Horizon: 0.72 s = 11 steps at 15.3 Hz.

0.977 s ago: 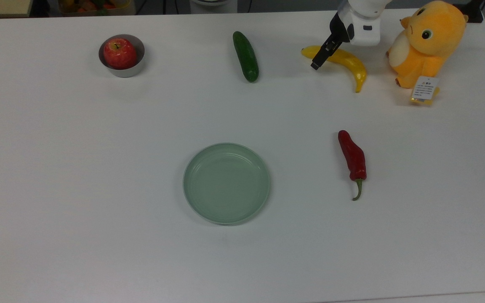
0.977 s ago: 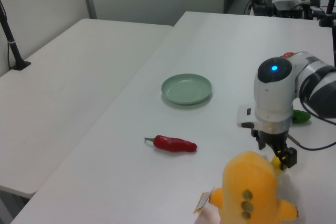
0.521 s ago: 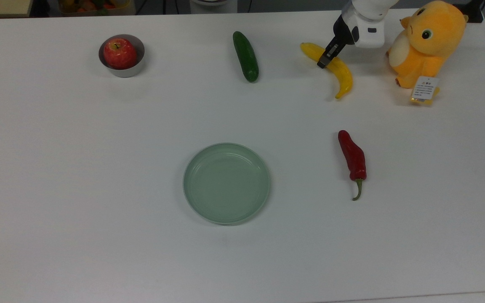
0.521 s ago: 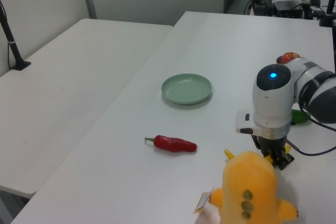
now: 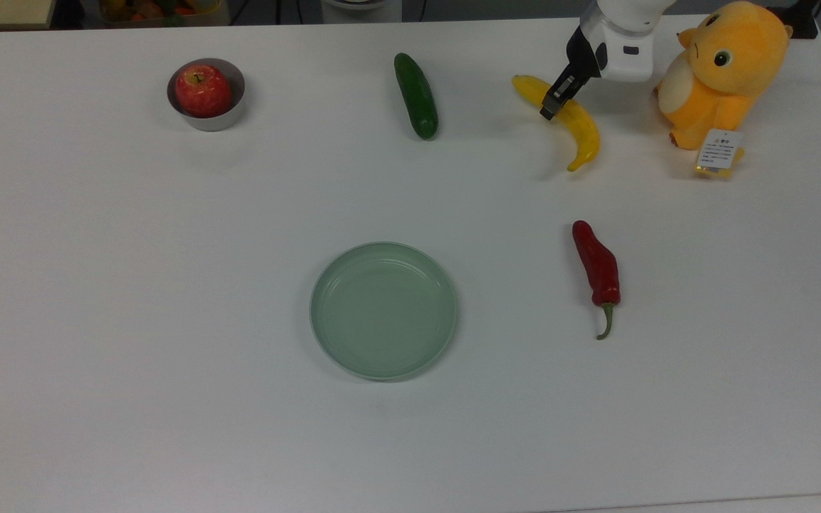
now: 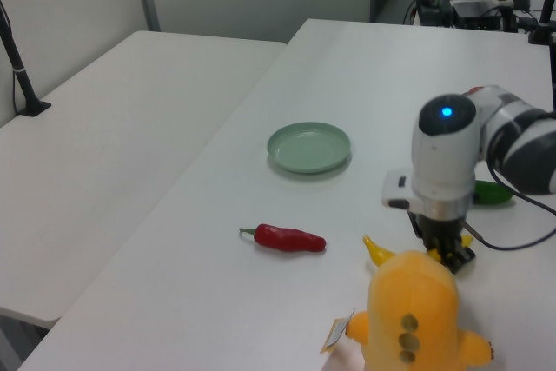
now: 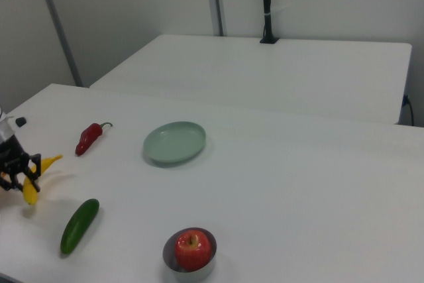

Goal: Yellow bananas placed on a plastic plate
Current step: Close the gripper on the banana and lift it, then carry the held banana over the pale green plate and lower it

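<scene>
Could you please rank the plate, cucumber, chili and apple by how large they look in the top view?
Largest to smallest in the top view:
1. plate
2. chili and cucumber: too alike to rank; the chili looks a bit longer with its stem, the cucumber thicker.
3. apple

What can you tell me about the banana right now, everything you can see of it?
The banana is long, slim, curved, bright yellow and smooth-skinned, tapering to a pointed tip. In the top view it sits near the table's far edge, between the cucumber and the orange plush toy, its tip pointing toward the near side. The gripper is shut on it near the blunt end; in the right view it appears lifted off the table, a shadow beneath. It is far from the plate.
</scene>
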Available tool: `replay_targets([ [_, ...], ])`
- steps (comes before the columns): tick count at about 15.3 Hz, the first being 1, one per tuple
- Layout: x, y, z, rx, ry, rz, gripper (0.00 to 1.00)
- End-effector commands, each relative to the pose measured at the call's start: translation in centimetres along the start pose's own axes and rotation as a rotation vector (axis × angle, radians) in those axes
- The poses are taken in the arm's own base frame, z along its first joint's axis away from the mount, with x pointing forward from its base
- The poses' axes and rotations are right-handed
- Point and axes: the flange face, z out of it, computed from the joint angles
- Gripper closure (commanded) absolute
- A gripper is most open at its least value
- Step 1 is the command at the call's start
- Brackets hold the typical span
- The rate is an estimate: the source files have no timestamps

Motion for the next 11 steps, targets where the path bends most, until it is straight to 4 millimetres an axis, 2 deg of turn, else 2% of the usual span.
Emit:
replay_targets([
  [1,0.2,5.3,-3.2,-0.019,0.071,0.149,1.0],
  [4,1.1,11.2,-5.2,-0.015,0.124,0.259,1.0],
  [5,1.4,14.2,-5.5,-0.014,0.146,0.332,1.0],
  [7,1.0,18.4,-6.2,-0.027,0.171,0.41,1.0],
  [8,0.9,19.9,-5.7,-0.031,0.168,0.433,1.0],
  [10,0.6,24.6,-4.9,-0.049,0.194,0.526,1.0],
  [11,0.2,25.9,-4.5,-0.059,0.21,0.551,1.0],
])
